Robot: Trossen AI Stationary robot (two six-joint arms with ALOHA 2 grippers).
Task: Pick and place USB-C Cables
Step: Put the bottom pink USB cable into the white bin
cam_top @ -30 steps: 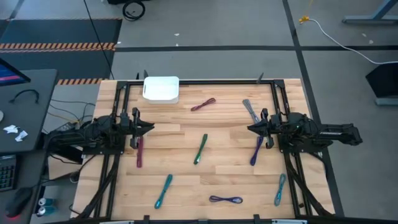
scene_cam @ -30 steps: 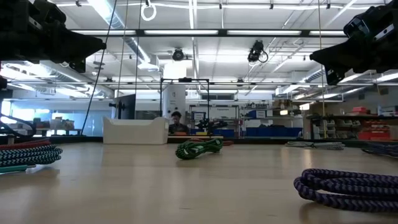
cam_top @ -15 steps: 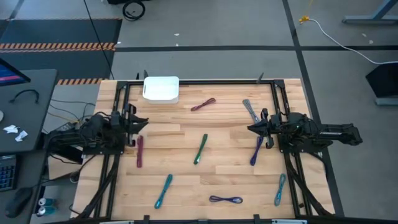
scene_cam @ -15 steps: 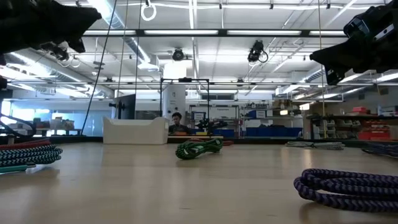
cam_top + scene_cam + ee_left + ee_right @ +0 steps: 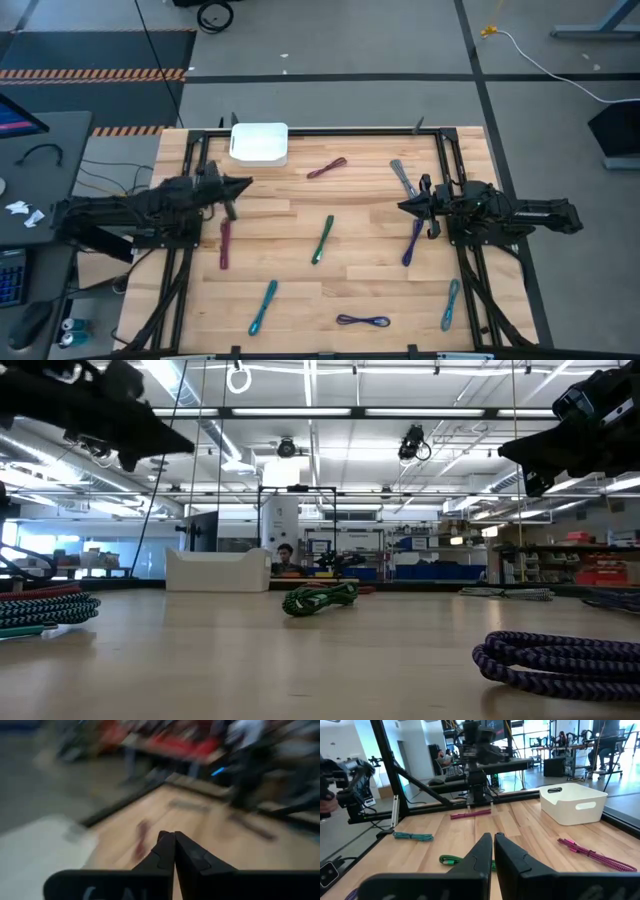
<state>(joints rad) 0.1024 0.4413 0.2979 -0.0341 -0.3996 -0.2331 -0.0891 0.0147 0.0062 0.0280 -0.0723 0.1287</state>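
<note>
Several short cable bundles lie flat on the wooden table: maroon (image 5: pixel 225 243), magenta (image 5: pixel 327 168), grey (image 5: pixel 403 177), green (image 5: pixel 322 240), purple (image 5: pixel 413 243), teal (image 5: pixel 264 306), a second purple (image 5: pixel 363 320) and light blue (image 5: pixel 450 304). My left gripper (image 5: pixel 246 184) hovers shut above the table's left part, beyond the maroon bundle's far end; its shut fingers show in the left wrist view (image 5: pixel 174 837). My right gripper (image 5: pixel 403 207) hovers shut at the right, between the grey and purple bundles, and shows shut in its wrist view (image 5: pixel 492 838). Neither touches a cable.
A white bin (image 5: pixel 260 143) stands at the table's far edge, left of centre, beyond my left gripper. A black frame (image 5: pixel 320 130) runs around the table top. In the low view the green bundle (image 5: pixel 320 598) lies mid-table, and both arms hang well above the surface.
My left gripper first drew back toward the table's left edge, then swung out again toward the far edge, turning so its fingers point more toward the far right. It closed from slightly open to shut. The right arm and all the cables kept still.
</note>
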